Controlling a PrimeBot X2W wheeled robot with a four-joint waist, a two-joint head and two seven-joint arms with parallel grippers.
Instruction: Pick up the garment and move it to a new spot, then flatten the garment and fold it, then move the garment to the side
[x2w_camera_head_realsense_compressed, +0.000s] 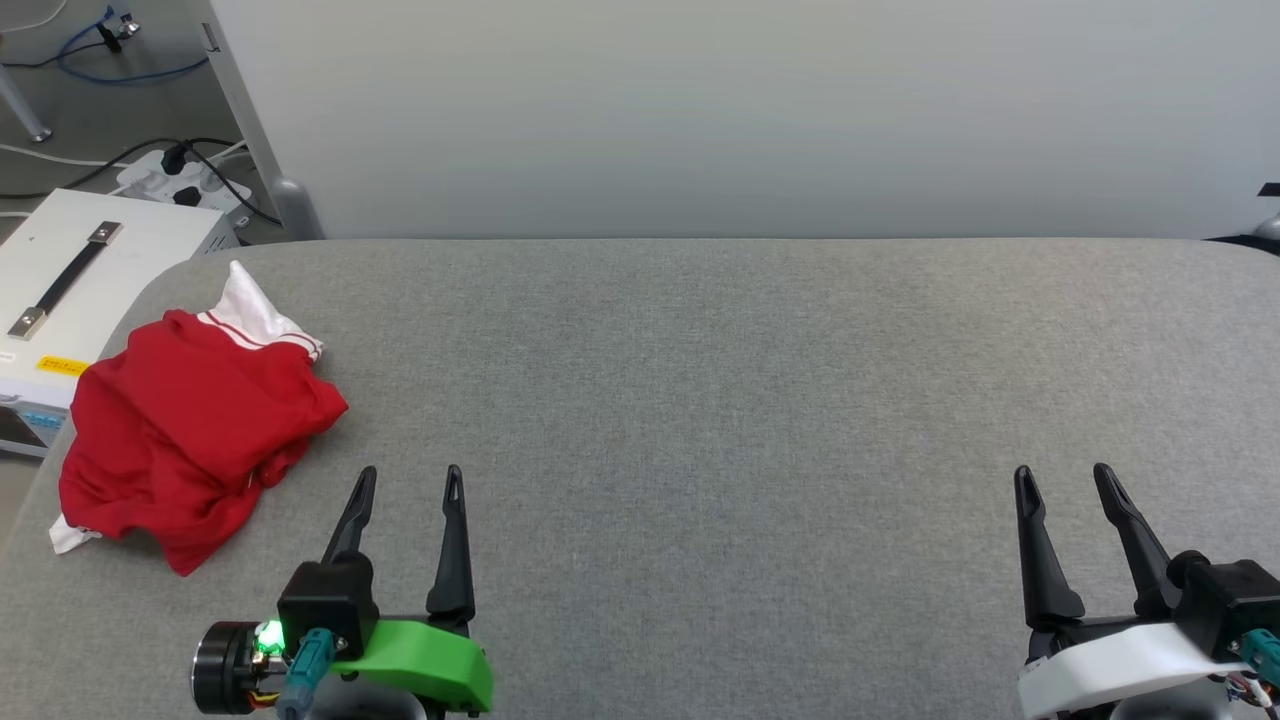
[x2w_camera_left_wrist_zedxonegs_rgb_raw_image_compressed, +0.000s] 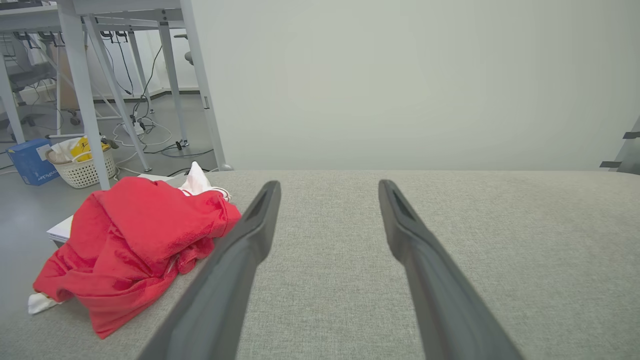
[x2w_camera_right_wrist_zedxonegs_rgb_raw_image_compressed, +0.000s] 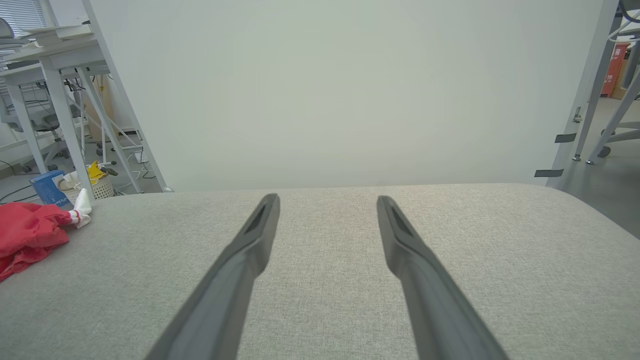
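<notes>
Garment (x2w_camera_head_realsense_compressed: 195, 420): we find it crumpled on the grey desk (x2w_camera_head_realsense_compressed: 700, 400), just left of the left claw (x2w_camera_head_realsense_compressed: 410, 470), not touching.
Claws: we hold both wide and empty; right claw (x2w_camera_head_realsense_compressed: 1061, 470) well apart from it.

At lower left of the head view, the left gripper (x2w_camera_head_realsense_compressed: 411, 470) carries two long, dark tapered fingers (x2w_camera_head_realsense_compressed: 452, 560) on a black block (x2w_camera_head_realsense_compressed: 325, 600), a bright green shell (x2w_camera_head_realsense_compressed: 430, 668), a glowing green light (x2w_camera_head_realsense_compressed: 268, 636) and a teal plug (x2w_camera_head_realsense_compressed: 313, 655); the right gripper (x2w_camera_head_realsense_compressed: 1062, 469), lower right, wears white.

Pale partition wall (x2w_camera_head_realsense_compressed: 700, 110), grey floor (x2w_camera_left_wrist_zedxonegs_rgb_raw_image_compressed: 30, 210)
</notes>
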